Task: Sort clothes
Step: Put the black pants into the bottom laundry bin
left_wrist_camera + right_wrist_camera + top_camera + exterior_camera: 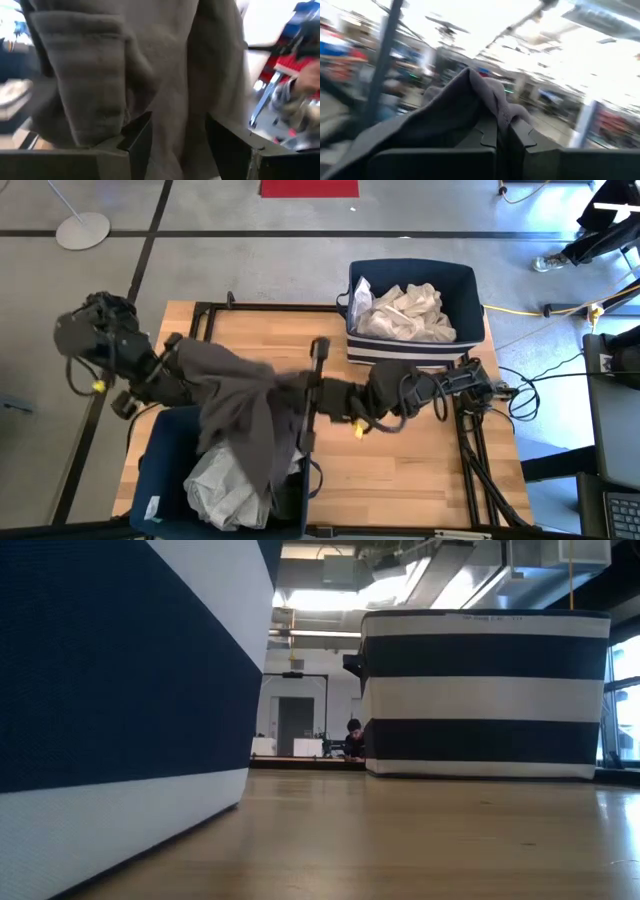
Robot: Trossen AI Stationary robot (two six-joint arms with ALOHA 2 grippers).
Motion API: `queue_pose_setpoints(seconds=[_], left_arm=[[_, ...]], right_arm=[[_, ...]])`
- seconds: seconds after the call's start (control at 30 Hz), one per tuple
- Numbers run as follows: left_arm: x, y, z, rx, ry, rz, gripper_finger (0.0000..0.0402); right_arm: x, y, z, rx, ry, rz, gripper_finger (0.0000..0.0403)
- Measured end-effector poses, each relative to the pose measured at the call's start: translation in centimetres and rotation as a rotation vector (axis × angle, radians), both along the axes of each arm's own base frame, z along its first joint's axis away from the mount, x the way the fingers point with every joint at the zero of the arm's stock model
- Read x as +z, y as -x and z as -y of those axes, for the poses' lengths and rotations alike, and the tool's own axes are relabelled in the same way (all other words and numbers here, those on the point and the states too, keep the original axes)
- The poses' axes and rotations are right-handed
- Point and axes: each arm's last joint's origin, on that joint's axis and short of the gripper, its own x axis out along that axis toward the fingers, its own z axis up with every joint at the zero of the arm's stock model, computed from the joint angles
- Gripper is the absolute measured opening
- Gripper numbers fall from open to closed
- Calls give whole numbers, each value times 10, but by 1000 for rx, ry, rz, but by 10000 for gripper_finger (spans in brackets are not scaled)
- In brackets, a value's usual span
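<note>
A dark grey garment [245,405] hangs spread between my two grippers above the near-left navy bin [160,470]. A light grey garment [225,490] lies in that bin. My left gripper [185,370] is part open at the dark grey garment's left part, and in the left wrist view [175,100] the cloth fills the picture. My right gripper [300,388] is shut on its right part. The striped navy bin [415,345] at the far right holds white and cream clothes [405,312]. My left gripper has the dark grey cloth [172,140] loose in front of its two parted fingers [137,137]. The garment is lifted and hangs below and ahead of the fingers. My right gripper pinches a folded ridge of the dark grey cloth [492,107] between its two shut fingers [520,137], at their free ends. The fingers come roughly level from the table's right side. The cloth falls away slack from the fingers.
The two striped navy bins show close up in the low view, one on the left [120,690] and one on the right [480,690], with bare wooden table [400,840] between them. A person [352,735] sits far off in the room.
</note>
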Motion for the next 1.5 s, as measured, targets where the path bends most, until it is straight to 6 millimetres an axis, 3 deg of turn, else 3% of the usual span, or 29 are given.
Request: queue_pose_setpoints(seconds=[0.17, 0.3, 0.67, 0.83, 1.0, 1.17, 1.37, 1.5], left_arm=[[12, 10, -14, -3, 27, 126, 172], [17, 16, -22, 0, 30, 184, 172], [18, 15, -24, 73, -1, 198, 172], [18, 15, -25, 119, -11, 192, 172], [15, 14, -27, 185, -43, 169, 172], [10, 14, -28, 219, -85, 137, 172], [2, 10, -23, 221, -93, 116, 172], [-3, 8, -19, 222, -92, 96, 172]], right_arm=[[-7, -4, -19, 205, 8, 33, 9], [-23, -15, -33, 264, 13, -5, 9], [-62, -45, -57, 513, -49, 21, 9], [-64, -45, -66, 561, -33, 89, 9], [-66, -49, -58, 379, -71, 52, 10], [-86, -61, -41, 169, -45, -167, 29], [-112, -81, -17, 138, -144, -306, 66], [-132, -92, -10, 172, -176, -393, 113]])
